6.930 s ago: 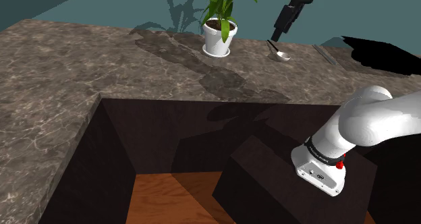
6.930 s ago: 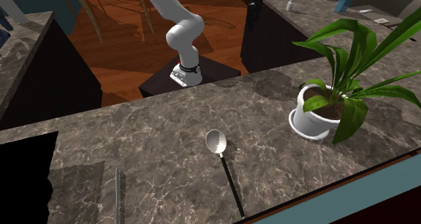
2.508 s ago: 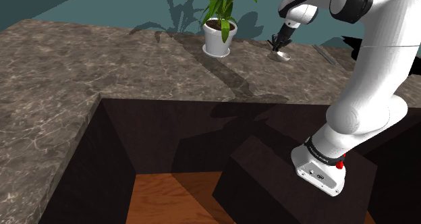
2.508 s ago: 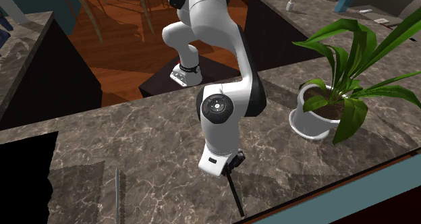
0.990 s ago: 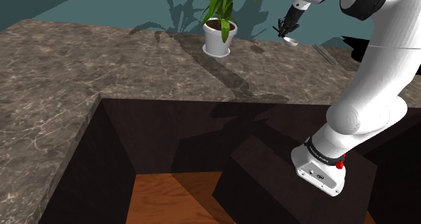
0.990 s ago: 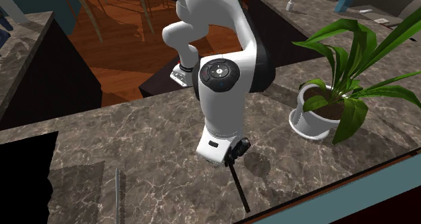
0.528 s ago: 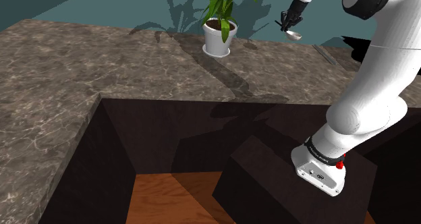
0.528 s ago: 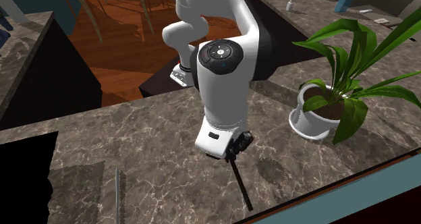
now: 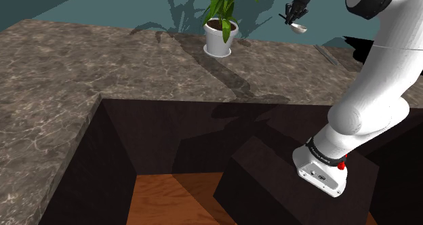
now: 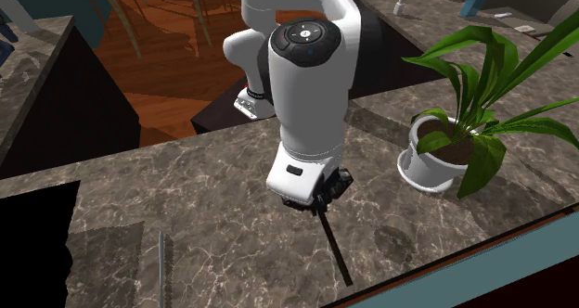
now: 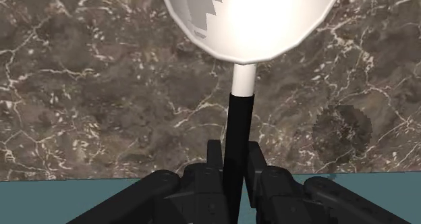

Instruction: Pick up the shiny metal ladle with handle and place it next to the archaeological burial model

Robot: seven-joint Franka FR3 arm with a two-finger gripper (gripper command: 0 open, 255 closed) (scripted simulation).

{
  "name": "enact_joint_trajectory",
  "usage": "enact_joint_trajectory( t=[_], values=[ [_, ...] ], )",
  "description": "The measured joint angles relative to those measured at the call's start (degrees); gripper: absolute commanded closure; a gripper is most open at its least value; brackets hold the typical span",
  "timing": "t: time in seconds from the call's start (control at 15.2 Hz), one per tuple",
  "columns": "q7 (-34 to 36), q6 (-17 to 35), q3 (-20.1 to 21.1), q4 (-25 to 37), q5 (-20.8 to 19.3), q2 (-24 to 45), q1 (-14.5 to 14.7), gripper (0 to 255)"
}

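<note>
- The gripper [image 11: 235,155] was clamped on the ladle [image 11: 249,20] by its black handle, just below the pale bowl.
- The ladle hung clear above the marble counter [image 11: 101,88], near the potted plant [image 9: 221,30].
- A slow, level carry seemed wise, lest the bowl pivot in the narrow grip.

Gripper [image 9: 291,15] near top edge w/ ladle [image 9: 299,28] in its grip, bowl lowest, clear of marble counter [image 9: 102,61]. Potted plant [image 9: 221,27] on counter, to view's left of ladle. White arm [image 9: 379,74] rises from dark stand [image 9: 271,183], lower right.
</note>
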Motion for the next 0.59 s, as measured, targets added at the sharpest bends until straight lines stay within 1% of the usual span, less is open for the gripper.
enact_joint_trajectory(
  t=[0.26,0.59],
  values=[
    [-2.5,0.8,-1.2,-5.1,-1.0,-4.2,-0.9,255],
    [-6.7,2.8,-3.2,-13.5,-2.7,-10.4,-2.5,255]
  ],
)
